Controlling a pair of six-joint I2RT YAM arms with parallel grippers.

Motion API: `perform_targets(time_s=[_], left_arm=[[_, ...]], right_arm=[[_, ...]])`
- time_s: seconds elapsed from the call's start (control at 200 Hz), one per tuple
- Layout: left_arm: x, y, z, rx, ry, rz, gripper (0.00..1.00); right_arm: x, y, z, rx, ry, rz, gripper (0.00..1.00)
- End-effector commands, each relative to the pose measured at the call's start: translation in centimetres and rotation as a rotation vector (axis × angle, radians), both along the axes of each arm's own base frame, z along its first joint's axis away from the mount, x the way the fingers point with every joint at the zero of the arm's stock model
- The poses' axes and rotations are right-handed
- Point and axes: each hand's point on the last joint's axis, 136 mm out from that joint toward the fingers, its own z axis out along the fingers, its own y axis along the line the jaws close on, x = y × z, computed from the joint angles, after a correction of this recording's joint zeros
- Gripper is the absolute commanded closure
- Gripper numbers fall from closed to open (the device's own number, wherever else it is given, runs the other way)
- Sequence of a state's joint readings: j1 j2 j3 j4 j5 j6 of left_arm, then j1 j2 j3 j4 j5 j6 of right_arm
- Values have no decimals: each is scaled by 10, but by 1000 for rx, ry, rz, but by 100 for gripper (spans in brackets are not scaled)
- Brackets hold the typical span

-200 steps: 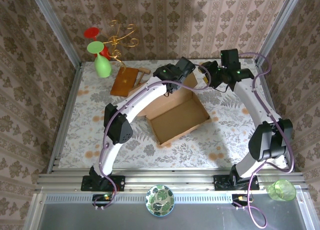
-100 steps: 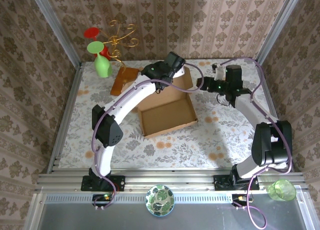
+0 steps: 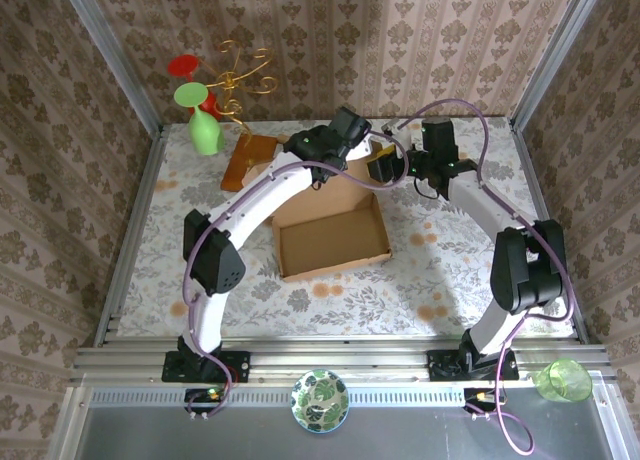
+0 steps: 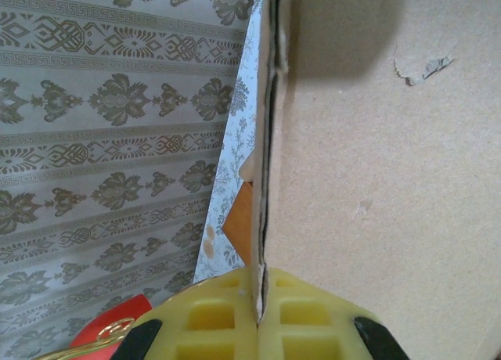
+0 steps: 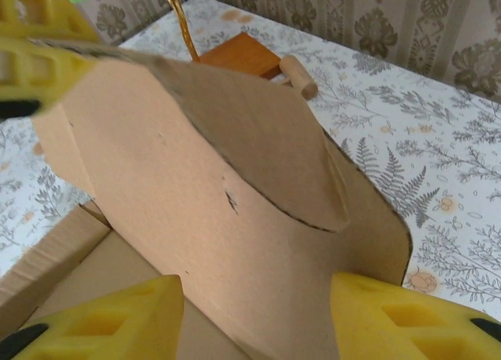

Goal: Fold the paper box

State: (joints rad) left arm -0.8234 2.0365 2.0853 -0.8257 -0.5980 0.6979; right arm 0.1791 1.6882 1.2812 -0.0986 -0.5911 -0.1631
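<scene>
Wallpapered walls close in a floral table (image 3: 450,280), where the paper box (image 3: 335,238) lies open-topped near the middle, its far wall standing up. Over that far wall reaches the left tool (image 3: 358,150), pinched tight on the cardboard's top edge, yellow fingers (image 4: 203,325) meeting on the upright panel. Just beside it, at the box's far right corner, the right tool (image 3: 388,166) has its jaws spread to either side of a rounded flap. Whether its fingers (image 5: 102,317) touch the flap cannot be told. An orange-brown board (image 3: 248,162) lies off the box's far left corner.
</scene>
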Motion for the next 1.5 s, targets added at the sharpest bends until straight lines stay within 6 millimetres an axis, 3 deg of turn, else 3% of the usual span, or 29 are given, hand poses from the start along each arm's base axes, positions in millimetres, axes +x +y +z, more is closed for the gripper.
perform_targets(time_s=[0.0,0.1,0.235,0.49,0.725,0.865,0.985,1.155,1.235,1.305,1.4,1.495], left_arm=[[-11,1,21,-40,-18,-19,100],[-13,-2,21,-42,-17,-24,100],[-14,-5,21,-48,-17,-30,100],[-17,0,23,-35,-19,-25,100],[-20,-4,23,-33,-20,-38,100],[-20,-4,22,-27,-18,-38,100],[-21,-6,23,-30,-21,-41,100],[-20,-8,25,-54,-28,-22,100],[-18,-7,41,-138,-50,41,58],[-18,0,60,-257,-54,128,35],[-21,24,79,-467,15,290,22],[-35,51,84,-602,83,422,19]], right_arm=[[7,-3,0,-49,-28,0,51],[8,-2,1,-43,-35,0,59],[14,-6,-6,-78,-44,-43,61],[14,-42,13,-61,-157,-109,44],[6,-25,4,-30,-138,17,41],[7,-7,0,-28,-111,59,49],[10,-3,0,-41,-111,53,60],[10,-4,1,-79,-127,23,91],[9,-8,0,-84,-144,0,100],[7,-11,-5,-92,-143,-9,100],[5,-15,-10,-91,-136,-11,100],[6,-19,-9,-85,-139,-18,100]])
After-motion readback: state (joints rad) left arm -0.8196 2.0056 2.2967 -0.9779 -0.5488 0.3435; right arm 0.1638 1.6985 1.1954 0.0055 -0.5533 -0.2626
